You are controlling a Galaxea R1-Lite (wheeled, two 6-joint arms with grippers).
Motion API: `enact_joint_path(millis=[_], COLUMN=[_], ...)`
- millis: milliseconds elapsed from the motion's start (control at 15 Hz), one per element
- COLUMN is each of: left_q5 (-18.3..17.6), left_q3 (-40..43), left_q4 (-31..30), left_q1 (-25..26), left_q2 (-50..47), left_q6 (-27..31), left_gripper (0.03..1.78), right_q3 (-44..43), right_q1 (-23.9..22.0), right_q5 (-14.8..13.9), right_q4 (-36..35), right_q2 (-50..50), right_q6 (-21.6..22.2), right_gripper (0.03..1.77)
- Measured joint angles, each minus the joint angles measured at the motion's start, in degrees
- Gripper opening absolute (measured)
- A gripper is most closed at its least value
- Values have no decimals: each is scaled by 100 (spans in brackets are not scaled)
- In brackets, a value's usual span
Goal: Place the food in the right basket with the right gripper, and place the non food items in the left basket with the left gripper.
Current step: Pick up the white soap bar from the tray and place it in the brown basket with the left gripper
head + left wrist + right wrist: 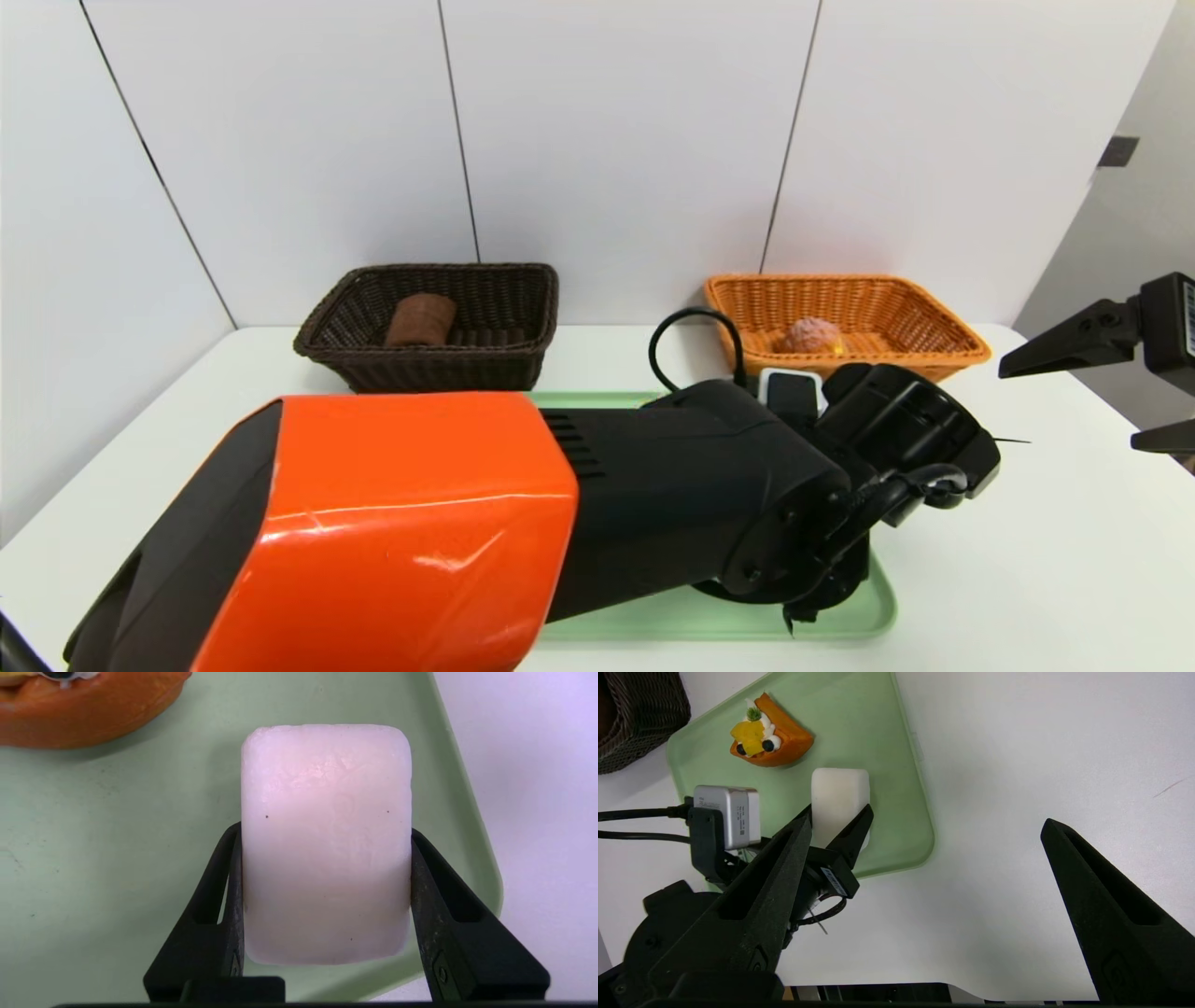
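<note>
On the white counter [1027, 560], the left basket [523, 373] at the far left already holds the rolled towel [420, 319], and the right basket [934, 359] the puff bun [812, 334]. The left claw [327, 905] grips the white bar [327, 844] over the green tray [117, 858]'s right end, beside the tart [768, 742]. Next it likely must lift and carry it far-left. The right claw [924, 882] waits open, above the counter to the right.

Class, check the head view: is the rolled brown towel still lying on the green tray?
No, the rolled brown towel lies inside the dark brown basket.
</note>
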Motion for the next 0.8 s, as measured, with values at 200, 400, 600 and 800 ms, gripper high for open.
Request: enact_joint_path(millis=[200,400,600,800], left_q5=[2,0,-37,-297], left_q3=[0,2,5,9], left_q4=[-1,21,-9,22], left_q1=[52,380,1056,1727], left_q2=[-268,-828,-1417,-1880], left_q6=[82,499,1190,1482], left_gripper=[98,98,98,98], right_q3=[24,96,110,111], right_q1=[-1,-26,-30,-30], right_q5=[0,-2,2,9], right_q4=[4,-2,-2,-13], right_q2=[-39,-78,-78,-50], right_q6=[-2,-6,-5,-6], right_gripper=[170,170,170,170])
